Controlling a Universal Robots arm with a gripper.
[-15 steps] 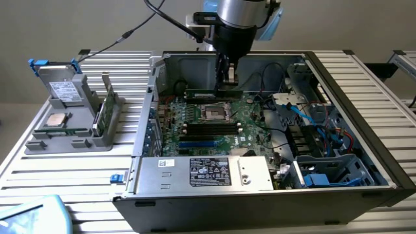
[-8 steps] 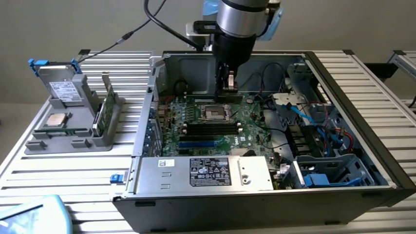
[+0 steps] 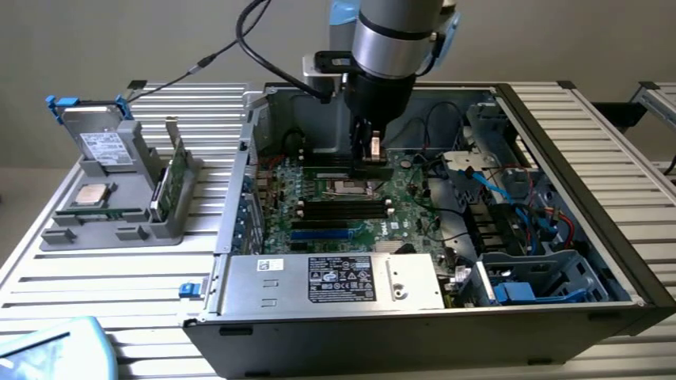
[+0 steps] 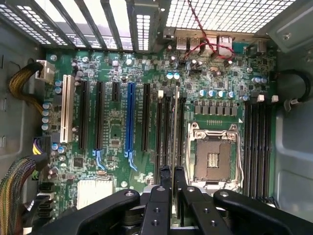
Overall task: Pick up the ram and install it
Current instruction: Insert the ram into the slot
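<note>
Black claw (image 4: 173, 171) pinched narrow on the ram (image 4: 175, 122), which shows edge-on as a thin strip between the two fingers (image 4: 165, 178). The ram is lined up along the row of black slots (image 4: 160, 132) just beside the open processor socket (image 4: 212, 156) on the green board (image 4: 112, 122). Cannot tell if its lower edge is touching a slot or just above it. In the exterior view the claw (image 3: 372, 152) hangs straight down inside the open computer case (image 3: 591, 198), low over the board (image 3: 349, 214) toward the back wall. Silver power box (image 3: 328, 281) at the near edge. Grey rack (image 3: 127, 229) outside the case on the exterior view's left holds a hard drive (image 3: 100, 142), a square chip (image 3: 93, 194) and an upright green card (image 3: 174, 178).
</note>
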